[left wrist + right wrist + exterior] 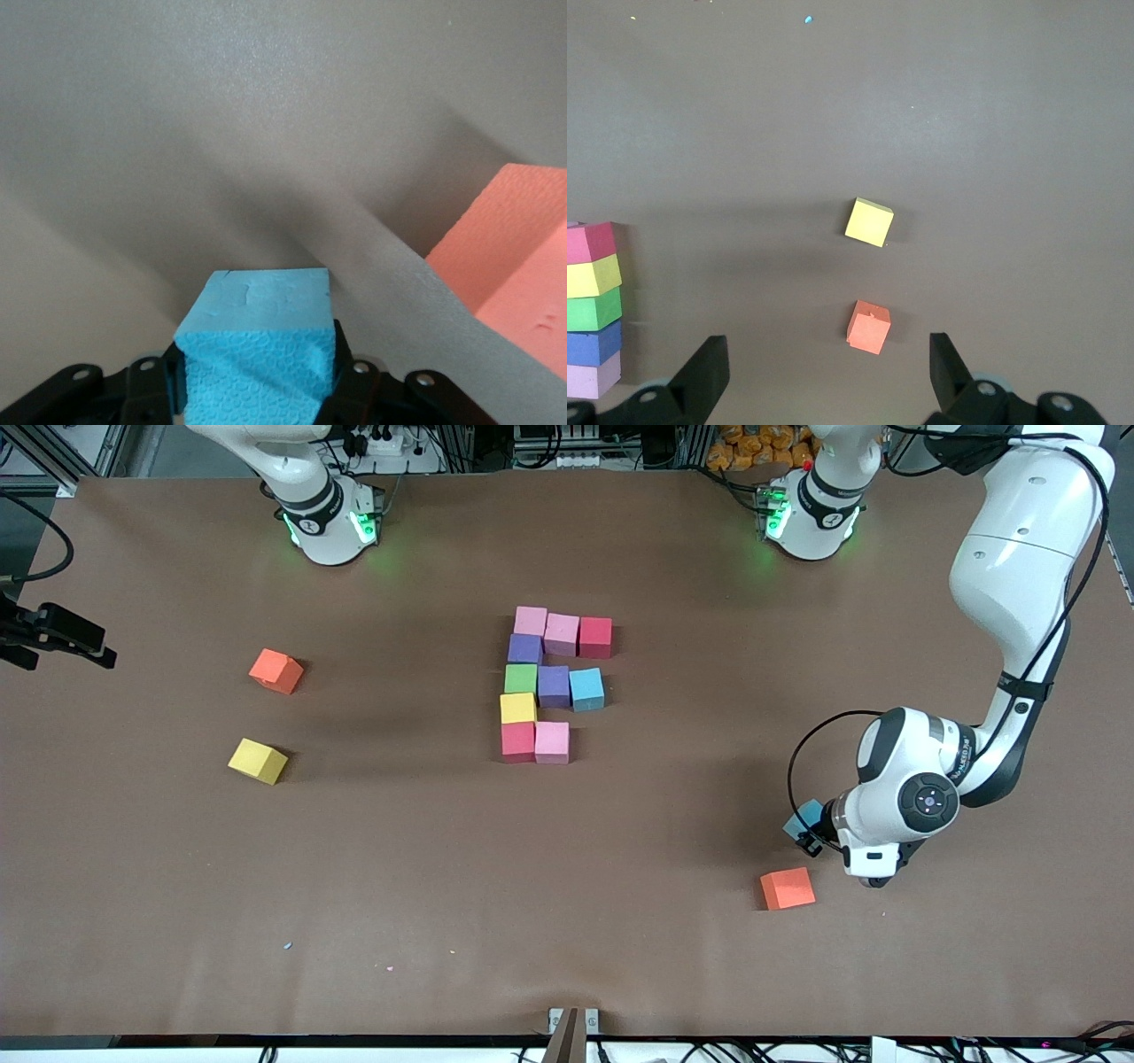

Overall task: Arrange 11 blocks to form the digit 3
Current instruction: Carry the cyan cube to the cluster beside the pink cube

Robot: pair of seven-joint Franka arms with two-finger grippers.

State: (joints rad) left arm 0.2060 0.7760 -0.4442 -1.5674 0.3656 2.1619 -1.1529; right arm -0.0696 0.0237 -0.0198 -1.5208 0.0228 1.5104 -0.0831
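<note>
Digit 3 point(551, 684): ten blocks laid at frame centre; bottom bar one short.
Left gripper point(804, 831): clenched on light blue block point(800, 817), lower right.
Right gripper point(824, 376): released, waiting.

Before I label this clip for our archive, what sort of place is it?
Most likely a robotics lab. Two arms are bolted to a brown-covered table, metal framing and cables run along the table's edge by the robots' bases, and foam blocks are laid out as practice objects. The left gripper holds a light blue block.
</note>
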